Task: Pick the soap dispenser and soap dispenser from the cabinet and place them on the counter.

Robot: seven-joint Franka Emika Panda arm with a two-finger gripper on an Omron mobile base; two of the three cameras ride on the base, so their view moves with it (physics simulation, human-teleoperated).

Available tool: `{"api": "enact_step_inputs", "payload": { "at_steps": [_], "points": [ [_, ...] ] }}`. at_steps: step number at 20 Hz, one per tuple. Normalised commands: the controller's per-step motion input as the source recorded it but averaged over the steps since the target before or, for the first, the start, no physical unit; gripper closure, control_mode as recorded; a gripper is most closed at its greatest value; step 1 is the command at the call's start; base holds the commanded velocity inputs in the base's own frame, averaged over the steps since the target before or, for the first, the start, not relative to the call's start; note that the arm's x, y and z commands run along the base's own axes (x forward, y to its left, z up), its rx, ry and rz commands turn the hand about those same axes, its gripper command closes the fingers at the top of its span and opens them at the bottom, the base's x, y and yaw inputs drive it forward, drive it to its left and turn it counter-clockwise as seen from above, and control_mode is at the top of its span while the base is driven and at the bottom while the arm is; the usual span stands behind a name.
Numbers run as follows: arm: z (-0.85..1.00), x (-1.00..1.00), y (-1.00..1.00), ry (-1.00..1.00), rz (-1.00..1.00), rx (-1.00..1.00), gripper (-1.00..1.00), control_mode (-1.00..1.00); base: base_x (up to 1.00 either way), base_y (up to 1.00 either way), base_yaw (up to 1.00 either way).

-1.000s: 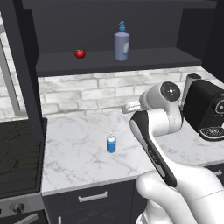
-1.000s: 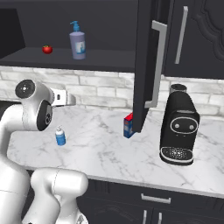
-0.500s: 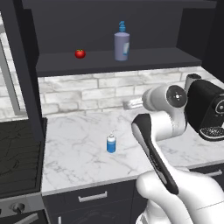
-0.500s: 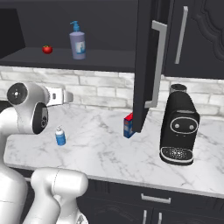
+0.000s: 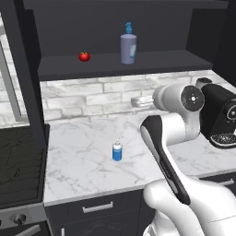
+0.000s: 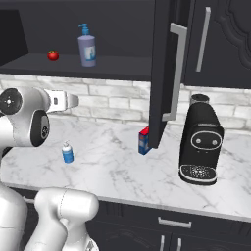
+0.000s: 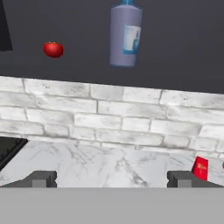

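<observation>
Jaws spread wide and empty: gripper [image 7: 112,179] at the bottom of the hand view, one dark fingertip [image 7: 41,178] at lower left and the other at lower right, bare marble and pale brick between them. In the left base view, seen just right of centre [image 5: 137,101], aimed at the brick wall, hanging above the counter [image 5: 83,166] and below the shelf lip. Straight above in the hand view, in the upper middle, the greyish-purple soap dispenser [image 7: 125,34] standing upright on the open cabinet [image 5: 115,64] shelf, set back from its front edge; a tomato [image 7: 53,49] well apart at upper left. Down on the marble, lower centre of the left base view, the small blue soap dispenser [image 5: 117,151] upright, with open slab on every side and the counter's front edge close below. Black stovetop [image 5: 20,168] bounding the slab at lower left. At mid-right of the right base view, a black coffee machine [image 6: 200,147], a red-topped blue box [image 6: 144,140] by the foot of the open cabinet door [image 6: 164,73], free marble between these and the small bottle.
</observation>
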Motion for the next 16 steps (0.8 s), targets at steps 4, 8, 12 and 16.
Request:
{"api": "enact_step_inputs", "payload": {
  "at_steps": [4, 8, 12, 16],
  "points": [
    [0.38, -0.06, 0.00, -0.03, -0.01, 0.00, -1.00, -1.00, 0.00, 0.00, 0.00],
    [0.40, 0.00, 0.00, 0.01, 0.00, 0.00, -1.00, -1.00, 0.00, 0.00, 0.00],
    [0.42, 0.01, 0.00, 0.02, 0.00, 0.00, -1.00, -1.00, 0.00, 0.00, 0.00],
    [0.37, 0.04, 0.00, 0.06, 0.00, 0.00, -1.00, -1.00, 0.00, 0.00, 0.00]
  ]
}}
